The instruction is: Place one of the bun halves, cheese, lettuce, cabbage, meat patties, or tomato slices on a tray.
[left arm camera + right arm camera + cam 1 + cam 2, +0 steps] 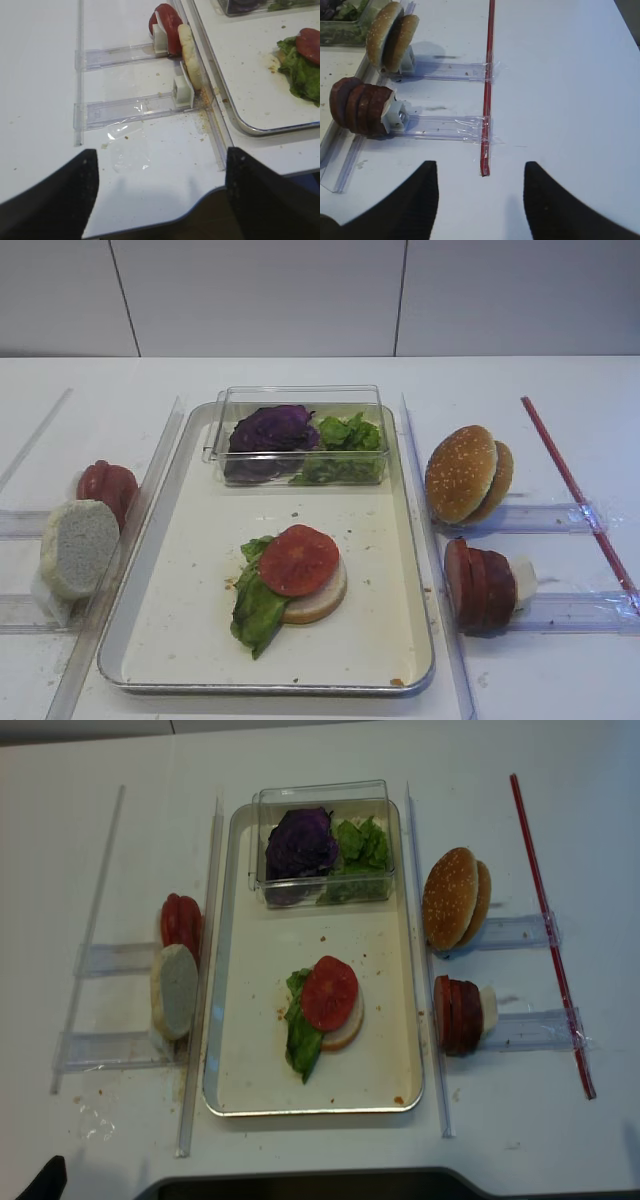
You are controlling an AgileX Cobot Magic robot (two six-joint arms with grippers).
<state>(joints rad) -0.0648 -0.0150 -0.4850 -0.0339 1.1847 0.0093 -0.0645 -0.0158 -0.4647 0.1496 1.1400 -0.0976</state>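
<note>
Tomato slice (299,560) tops lettuce (256,605) (on bun (322,598)) in tray (390,620).

cream-white tray (390,570) with silvery rim. bright-red mottled tomato slice (298,560) over pale bun half (325,598) and crinkled green lettuce (256,608). dark purple cabbage (270,430) beside green leaves in clear box (300,397). tan sesame-speckled bun halves (462,473), dark brown-red meat patties (478,586). whitish porous bun (78,546), red slices (108,486) behind. white bench (560,660), red strip (575,490). black tools (481,197), (160,187).
</note>
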